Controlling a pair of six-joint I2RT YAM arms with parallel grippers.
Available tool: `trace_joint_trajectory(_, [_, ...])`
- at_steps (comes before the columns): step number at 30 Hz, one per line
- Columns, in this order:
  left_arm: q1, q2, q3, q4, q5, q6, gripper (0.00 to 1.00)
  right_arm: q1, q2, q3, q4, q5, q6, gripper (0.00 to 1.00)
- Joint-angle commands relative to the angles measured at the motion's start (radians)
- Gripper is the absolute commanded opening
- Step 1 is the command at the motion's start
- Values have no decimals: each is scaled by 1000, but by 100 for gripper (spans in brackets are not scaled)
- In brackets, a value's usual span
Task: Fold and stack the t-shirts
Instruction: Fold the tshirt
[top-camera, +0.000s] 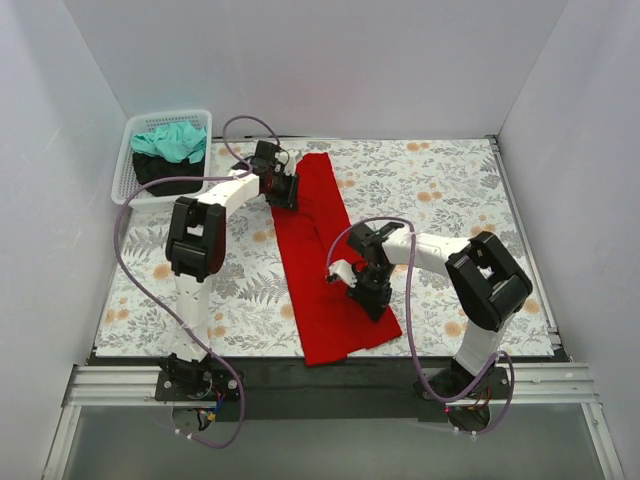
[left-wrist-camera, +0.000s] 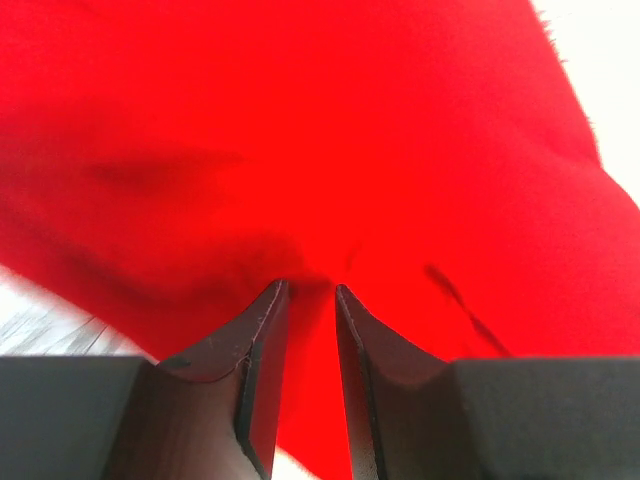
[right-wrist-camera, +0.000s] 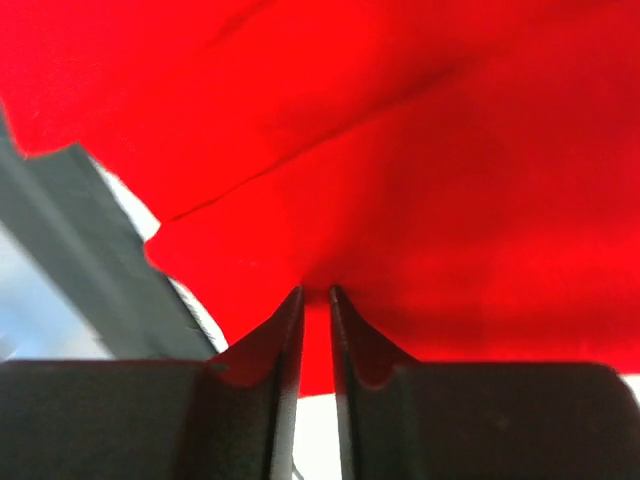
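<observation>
Red cloth is filling both wrist views: I am working on the bright red cloth t-shirt (top-camera: 325, 270), which is lying as a long narrow strip on the grey-and-orange floral-print cloth (top-camera: 450, 190) over the bench, running from far centre toward the near edge. My left hand (top-camera: 283, 188) is moving over its far left part, fingers slightly apart and holding nothing; my right hand (top-camera: 372, 295) is moving over the right part nearer me likewise. I am judging this straightening, not yet a folding grasp: next, my right hand should be closing on the cloth. The teal-green t-shirt (top-camera: 172, 140) and black t-shirt (top-camera: 160, 170) are waiting in the white plastic mesh basket (top-camera: 122, 175), far left.
</observation>
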Motion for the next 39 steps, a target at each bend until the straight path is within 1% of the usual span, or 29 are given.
trace_joint_trajectory(1, [-35,90,87,-45,-2,4,24,94,56,-36,57,-102,52,25])
trace_joint_trajectory(3, [-39,156,124,-57,28,-19,22,105,42,-9,25,-206,50,31])
trace_joint_trajectory(4, [-42,177,165,-73,45,-26,21,103,27,8,7,-243,44,38])
trace_joint_trajectory(5, [-43,196,184,-80,55,-30,21,102,9,42,-15,-273,43,41])
trace_joint_trajectory(7, [-54,240,240,-82,76,-26,21,97,-50,77,-29,-283,38,47])
trace_joint_trajectory(10, [-56,300,337,-90,82,-24,21,53,-90,161,-38,-266,30,49])
trace_joint_trajectory(11, [-56,315,424,-100,82,-26,21,33,-87,183,-40,-240,26,49])
trace_joint_trajectory(14, [-52,302,497,-110,64,-23,22,-70,-33,307,-47,-173,15,48])
trace_joint_trajectory(15, [-51,284,489,-96,58,-19,23,-135,11,394,-50,-168,21,48])
trace_joint_trajectory(16, [-45,229,477,-87,58,-16,24,-165,37,436,-50,-162,39,47])
trace_joint_trajectory(18, [-34,170,434,-76,73,-18,27,-231,111,526,-50,-142,53,46])
trace_joint_trajectory(19, [-22,121,420,-77,94,-19,29,-242,136,609,-47,-129,58,45])
trace_joint_trajectory(20, [-19,89,400,-77,133,-21,32,-248,162,644,-47,-102,64,44])
trace_joint_trajectory(21, [-16,60,352,-68,145,-24,34,-251,215,680,-47,-80,70,43])
trace_joint_trajectory(22, [-11,32,312,-61,157,-29,36,-251,244,757,-47,-56,78,40])
trace_joint_trajectory(23, [-10,-27,278,-53,191,-32,36,-251,272,790,-47,-50,91,39])
trace_joint_trajectory(24, [-10,-54,200,-45,205,-33,36,-251,322,825,-46,-39,99,38])
trace_joint_trajectory(26, [-10,-120,126,-25,237,-42,37,-251,372,905,-38,-21,113,37])
trace_joint_trajectory(29, [-10,-158,2,-21,262,-49,36,-251,470,964,-15,-1,144,33])
trace_joint_trajectory(31, [-10,-166,-76,-11,277,-55,33,-251,493,967,14,28,161,31])
trace_joint_trajectory(34, [-10,-166,-152,11,283,-64,29,-251,527,962,55,68,168,29])
trace_joint_trajectory(37, [-10,-140,-177,27,270,-67,27,-251,551,952,98,125,176,28])
trace_joint_trajectory(39, [-10,-120,-181,30,256,-64,25,-253,561,939,115,127,177,28])
